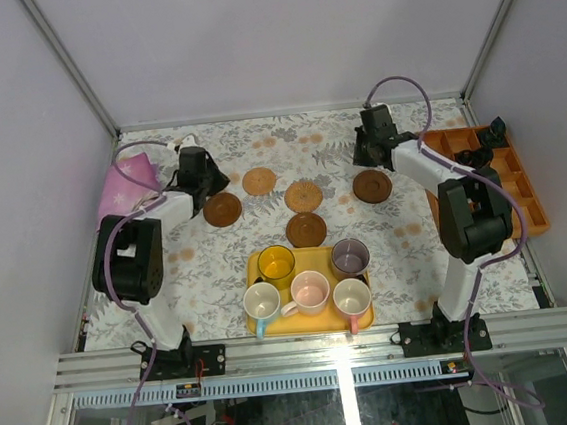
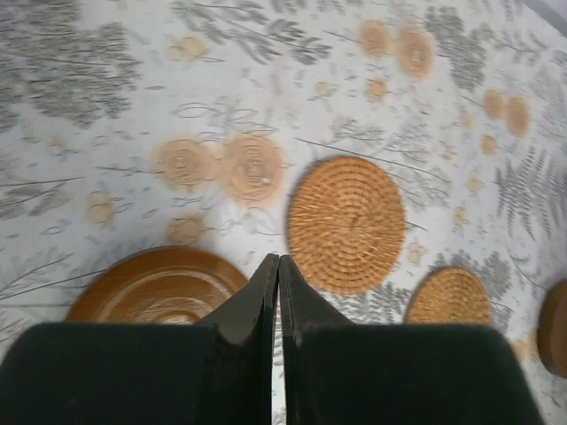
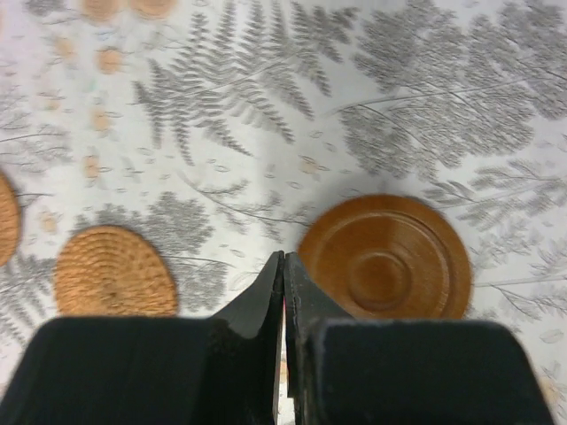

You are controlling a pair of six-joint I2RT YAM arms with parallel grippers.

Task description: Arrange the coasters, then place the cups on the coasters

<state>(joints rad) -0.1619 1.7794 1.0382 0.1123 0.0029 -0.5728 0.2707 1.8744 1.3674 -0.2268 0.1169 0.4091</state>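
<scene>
Five coasters (image 1: 303,196) lie loose on the flowered tabletop (image 1: 170,284), and five cups (image 1: 310,291) wait on the yellow tray (image 1: 314,261).

Across the middle of the tabletop the discs form a ragged arc, not a tidy row, so I'd judge the arranging barely begun. The tray sits nearer the arms. Over the arc's far left, the left end effector (image 2: 279,262) is clenched on nothing, low by the edge of the leftmost dark coaster (image 1: 222,209). Opposite, the right end effector (image 3: 283,258) is likewise clenched and empty, just beside the rightmost dark coaster (image 1: 371,186). Two tan woven discs and a third dark one lie between. Every cup is on the tray and none is on a coaster, so that half of the task remains.
</scene>
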